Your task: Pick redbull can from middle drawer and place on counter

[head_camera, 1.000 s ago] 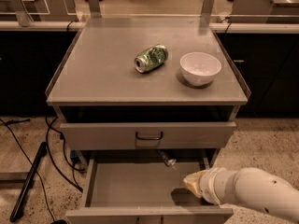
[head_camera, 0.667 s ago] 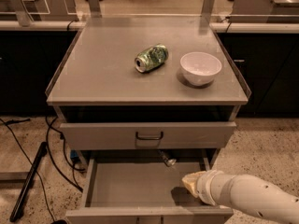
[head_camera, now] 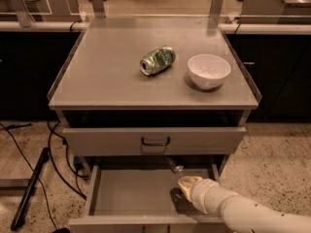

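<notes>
The redbull can (head_camera: pixel 173 165) lies on its side at the back of the open middle drawer (head_camera: pixel 131 194), its shiny metal end facing forward, partly under the closed drawer above. My gripper (head_camera: pixel 187 183), on a white arm coming in from the lower right, hangs inside the drawer just in front of and to the right of the can. I cannot see any contact between them. The counter (head_camera: pixel 107 67) is the flat grey top above.
A dented green can (head_camera: pixel 157 60) lies on its side on the counter beside a white bowl (head_camera: pixel 209 70). The closed drawer front with a black handle (head_camera: pixel 155 141) sits right above the redbull can. Black cables (head_camera: pixel 29 178) trail on the floor at left.
My gripper has moved a little to the left and toward the back of the drawer, closer to the redbull can. The can has not moved.
</notes>
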You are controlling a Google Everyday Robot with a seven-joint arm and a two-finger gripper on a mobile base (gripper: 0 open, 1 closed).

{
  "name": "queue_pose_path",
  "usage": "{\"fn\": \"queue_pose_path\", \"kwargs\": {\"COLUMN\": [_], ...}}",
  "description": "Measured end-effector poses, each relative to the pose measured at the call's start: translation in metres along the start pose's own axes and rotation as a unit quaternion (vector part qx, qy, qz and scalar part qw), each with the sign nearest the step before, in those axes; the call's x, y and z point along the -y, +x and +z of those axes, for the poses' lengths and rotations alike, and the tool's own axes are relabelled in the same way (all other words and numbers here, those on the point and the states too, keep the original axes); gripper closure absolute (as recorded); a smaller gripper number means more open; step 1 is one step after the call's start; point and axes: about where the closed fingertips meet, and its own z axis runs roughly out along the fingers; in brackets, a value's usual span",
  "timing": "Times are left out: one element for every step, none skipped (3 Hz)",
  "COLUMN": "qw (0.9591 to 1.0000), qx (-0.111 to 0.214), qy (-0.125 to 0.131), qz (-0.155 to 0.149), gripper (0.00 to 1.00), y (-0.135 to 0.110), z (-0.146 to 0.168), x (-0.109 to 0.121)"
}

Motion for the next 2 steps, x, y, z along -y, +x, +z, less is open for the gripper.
{"fn": "queue_pose_path", "kwargs": {"qw": [0.9999,1.0], "qx": [0.004,0.003], "qy": [0.003,0.004], "qz": [0.009,0.004], "gripper": [1.0,1.0], "y": [0.0046,0.0132], "z": [0.0053,0.0136], "x": [0.0003,-0.0029]}}
